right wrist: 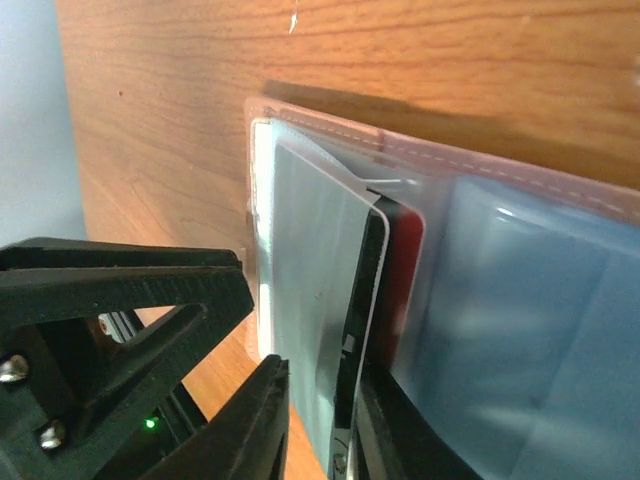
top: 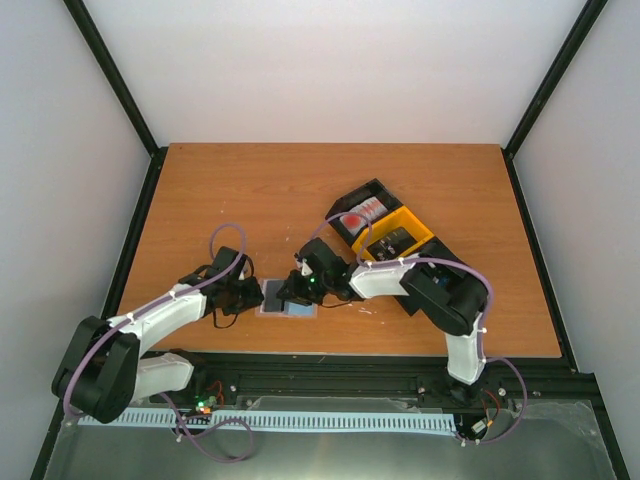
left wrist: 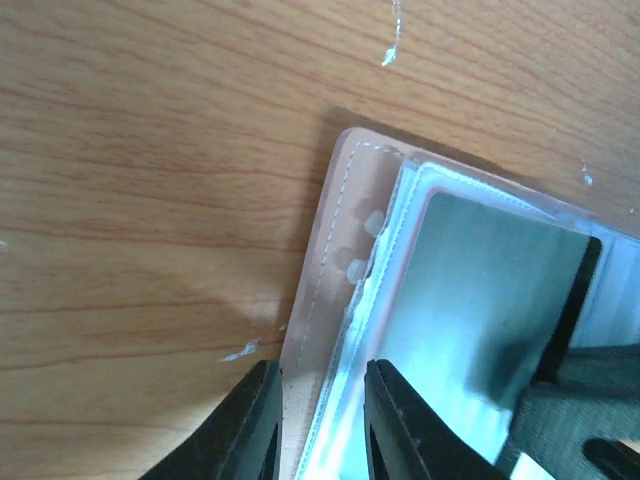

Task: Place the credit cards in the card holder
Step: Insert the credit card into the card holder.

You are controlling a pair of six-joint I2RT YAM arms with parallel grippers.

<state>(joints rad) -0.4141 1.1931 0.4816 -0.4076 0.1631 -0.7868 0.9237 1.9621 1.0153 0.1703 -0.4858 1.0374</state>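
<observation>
Card holder [top: 287, 297] open flat, long axis left-right, left hand [left wrist: 318, 420] part open over its edge, right hand [right wrist: 318, 420] part open around card [right wrist: 320, 330].

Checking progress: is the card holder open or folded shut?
Open: the card holder lies spread on the table, clear pockets up, a card partly in one.

wooden table [top: 250, 190] between plain white walls [top: 340, 60], black frame posts [top: 110, 70]

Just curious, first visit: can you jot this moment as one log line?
left fingers: part open at card holder edge | right fingers: around card entering pocket | tray: cards remain
</observation>
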